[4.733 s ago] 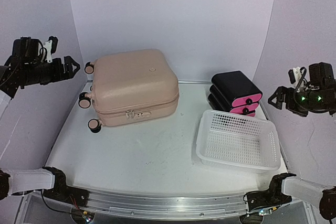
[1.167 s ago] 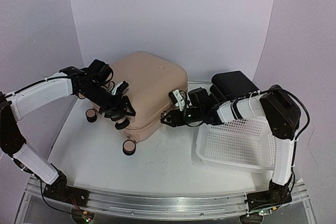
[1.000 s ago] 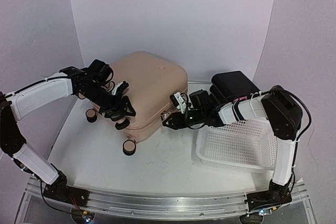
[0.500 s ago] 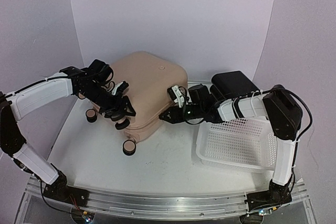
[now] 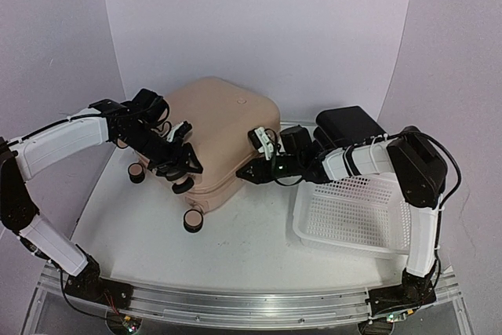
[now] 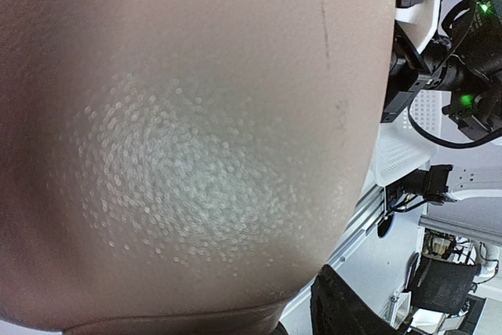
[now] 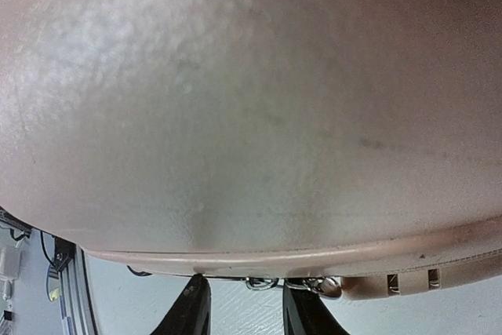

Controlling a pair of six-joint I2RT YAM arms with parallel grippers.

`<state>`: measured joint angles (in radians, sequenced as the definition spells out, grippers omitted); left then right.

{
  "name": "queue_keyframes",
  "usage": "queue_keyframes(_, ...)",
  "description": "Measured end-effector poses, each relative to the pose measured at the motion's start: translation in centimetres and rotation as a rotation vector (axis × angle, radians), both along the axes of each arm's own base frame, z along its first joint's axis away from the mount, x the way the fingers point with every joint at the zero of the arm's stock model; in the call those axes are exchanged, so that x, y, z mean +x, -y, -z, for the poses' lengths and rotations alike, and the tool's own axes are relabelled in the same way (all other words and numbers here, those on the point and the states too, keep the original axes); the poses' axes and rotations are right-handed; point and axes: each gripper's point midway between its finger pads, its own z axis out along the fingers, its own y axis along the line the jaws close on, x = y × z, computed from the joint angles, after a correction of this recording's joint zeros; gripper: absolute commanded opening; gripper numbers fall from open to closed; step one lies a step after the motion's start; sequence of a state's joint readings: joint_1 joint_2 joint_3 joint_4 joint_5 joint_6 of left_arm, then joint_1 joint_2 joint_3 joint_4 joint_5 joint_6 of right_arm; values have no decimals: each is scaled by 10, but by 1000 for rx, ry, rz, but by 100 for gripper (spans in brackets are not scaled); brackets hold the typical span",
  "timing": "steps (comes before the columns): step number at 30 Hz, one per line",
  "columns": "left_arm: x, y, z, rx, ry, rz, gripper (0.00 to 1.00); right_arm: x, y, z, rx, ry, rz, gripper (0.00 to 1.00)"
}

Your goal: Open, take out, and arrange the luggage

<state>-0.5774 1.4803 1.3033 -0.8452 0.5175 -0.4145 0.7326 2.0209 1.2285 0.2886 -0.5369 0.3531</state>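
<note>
Pale pink hard-shell luggage (image 5: 227, 127) lies flat toward the back left corner of the tabletop (image 5: 235, 245), skewed to its edges, lid not yet opened. Right gripper (image 7: 247, 307) sits at the middle of the case's near right side, jaws part-way apart and bracketing a small metal zipper pull (image 7: 263, 282), nothing pinched yet. Left gripper (image 5: 179, 169) is against the wheeled side. Its wrist view is filled by the shell, but its jaws stand part-way open. Risks, as I judge them: the thin pull slips off the fingertips, or a tug on the zip swings the case on its black-and-pink wheels (image 5: 192, 221) toward the white perforated plastic basket (image 5: 353, 213) unless the left side braces it.
</note>
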Motion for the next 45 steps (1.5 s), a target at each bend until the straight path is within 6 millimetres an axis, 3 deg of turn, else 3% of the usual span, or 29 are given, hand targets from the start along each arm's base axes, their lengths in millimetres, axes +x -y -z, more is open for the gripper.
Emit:
queue_keyframes(4, 0, 0, 0, -1, -3, -4, 13, 2, 0, 1, 4, 15, -1, 33)
queue_keyframes(6, 0, 0, -1, -1, -2, -5, 12, 3, 0, 1, 1, 18, 6, 45)
queue_keyframes(8, 0, 0, -1, -2, -3, -5, 12, 2, -2, 2, 0, 24, 11, 46)
queue_keyframes(16, 1, 0, -1, -1, -5, -9, 12, 5, -3, 7, -42, 83, 85, 20)
queue_keyframes(21, 1, 0, -1, -1, -7, -11, 11, 7, -2, 9, -49, 79, 111, 29)
queue_keyframes(32, 1, 0, 0, 3, -10, -22, 8, 6, -6, 11, -55, 84, 163, 1)
queue_keyframes(45, 5, -1, 1, 34, -2, -64, 0, -1, -1, 10, -69, 134, 200, 0)
